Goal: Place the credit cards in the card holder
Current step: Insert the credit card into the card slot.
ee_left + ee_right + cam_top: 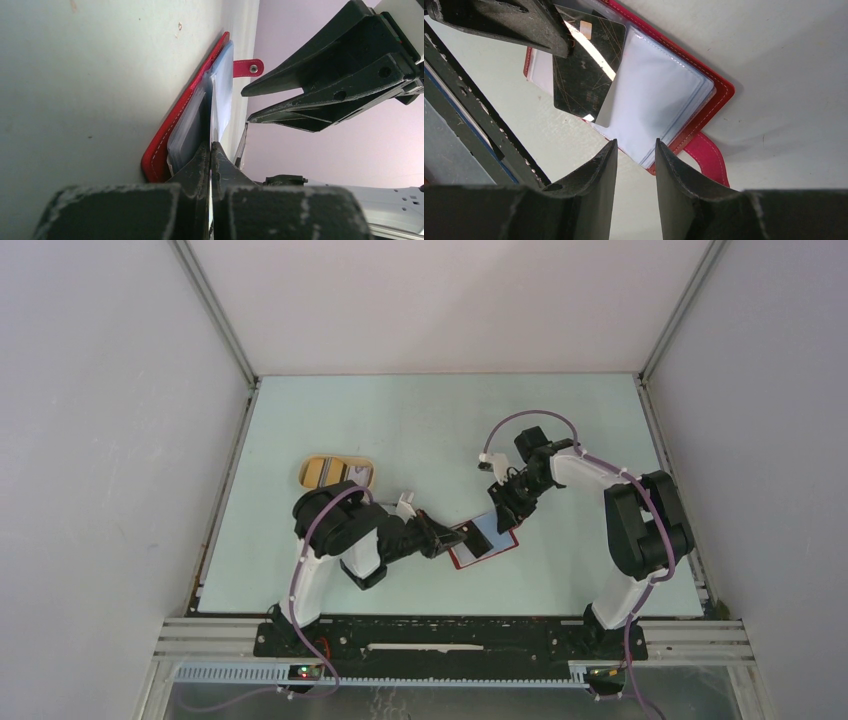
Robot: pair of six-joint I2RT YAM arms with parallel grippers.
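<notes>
- On the pale table (420,420), near its middle, you have the red card holder (664,85) lying open with its clear sleeves up and its closure tab (709,155) sticking out at one edge.
- Toward the far left sits the tan tray (312,462), well apart from the holder, with a golden-brown card (322,472) in it.
- Your right gripper (636,150) hangs over the holder's edge, jaws apart, nothing between them.
- Your left gripper (210,150) is clamped on a dark card (583,75). The card's free end lies over the sleeves. You cannot tell whether it is inside one.
</notes>
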